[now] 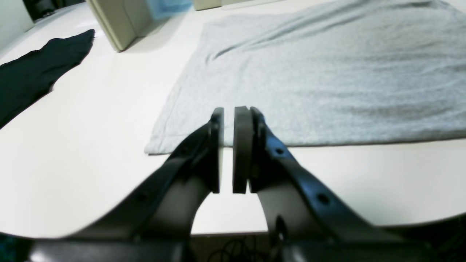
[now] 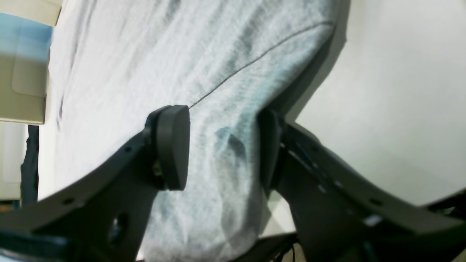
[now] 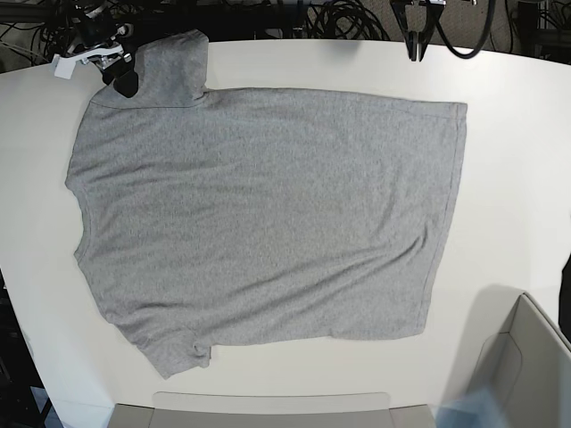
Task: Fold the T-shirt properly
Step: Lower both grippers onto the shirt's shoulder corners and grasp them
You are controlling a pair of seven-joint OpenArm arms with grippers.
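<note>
Base view: white desk [image 3: 517, 178]; grey T-shirt [image 3: 268, 214] spread flat across it, plain side up, one sleeve at the far left corner. Right claw [image 2: 222, 149] part open well above that sleeve, nothing between its pads. Left claw [image 1: 227, 149] nearly clenched, empty, above bare desk just short of the shirt's edge.

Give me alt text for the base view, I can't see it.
A heather-grey T-shirt lies spread flat, plain side up, on a white table. The right tool hovers above its top-left sleeve, jaws part open and empty. The left tool hangs near the table's top edge, apart from the shirt.
</note>
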